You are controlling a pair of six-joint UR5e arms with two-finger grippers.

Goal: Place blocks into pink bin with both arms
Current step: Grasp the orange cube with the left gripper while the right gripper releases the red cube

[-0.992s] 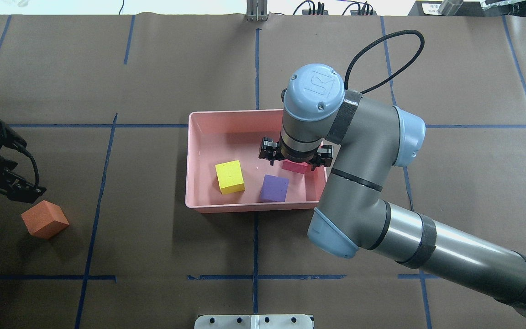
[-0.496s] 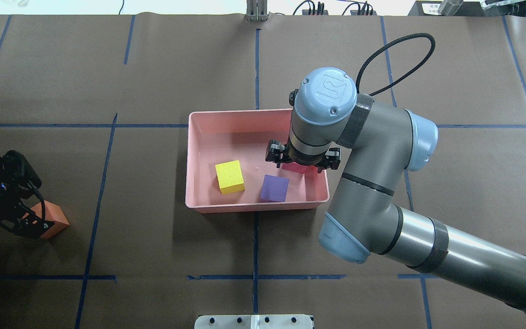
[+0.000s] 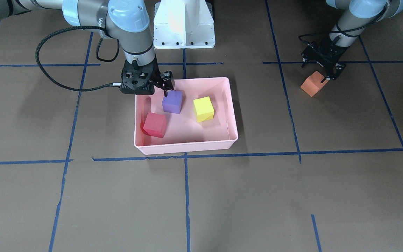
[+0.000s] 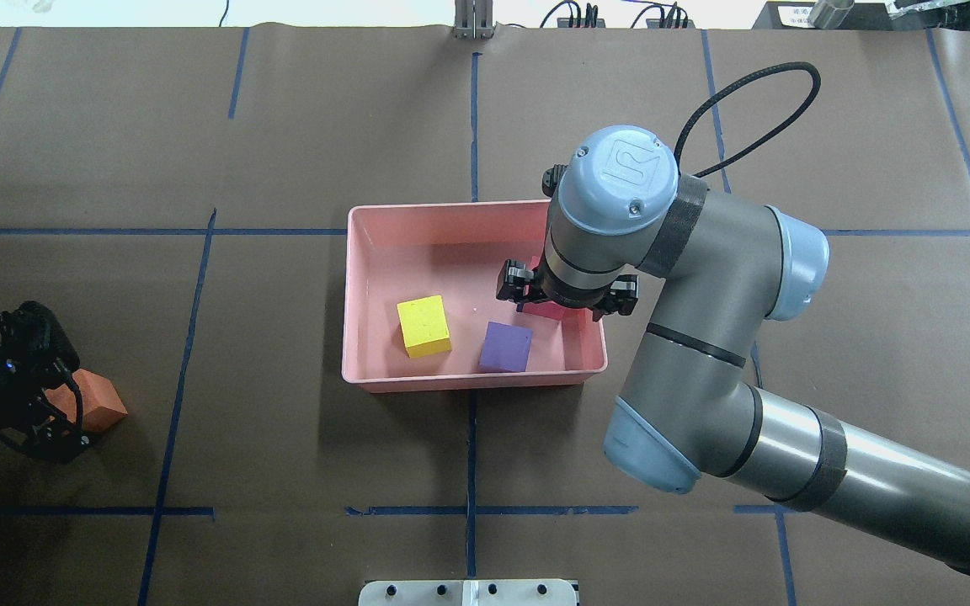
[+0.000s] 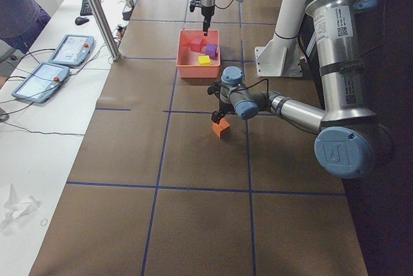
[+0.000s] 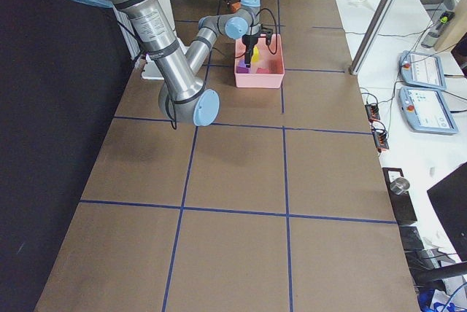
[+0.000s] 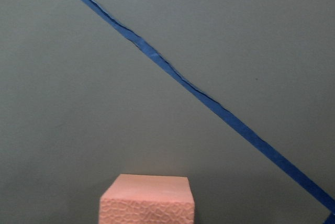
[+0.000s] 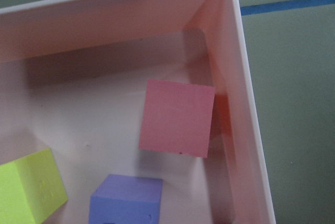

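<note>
The pink bin [image 4: 418,212] holds the yellow-green block [image 4: 424,326], the purple block [image 4: 506,347] and the red block [image 4: 546,310]. My right gripper [image 4: 569,295] is open and empty above the bin's right end, over the red block [image 3: 155,125]. The right wrist view shows the red block [image 8: 178,124] lying by the bin wall [image 8: 246,109]. The orange block [image 4: 98,402] sits on the table at the far left. My left gripper [image 4: 47,419] is low over it and looks open, with its fingers still above the block. The left wrist view shows the orange block [image 7: 147,200] close at the bottom edge.
Brown paper with blue tape lines [image 4: 472,109] covers the table. The white pedestal base [image 3: 184,24] stands on my side of the bin. A black cable [image 3: 58,84] loops from the right wrist. Operators' tablets [image 5: 58,63] lie on the side bench.
My left gripper has come down from behind the orange block to above it. My right arm has drifted right over the bin, gripper still open; the red block lies where it was.
</note>
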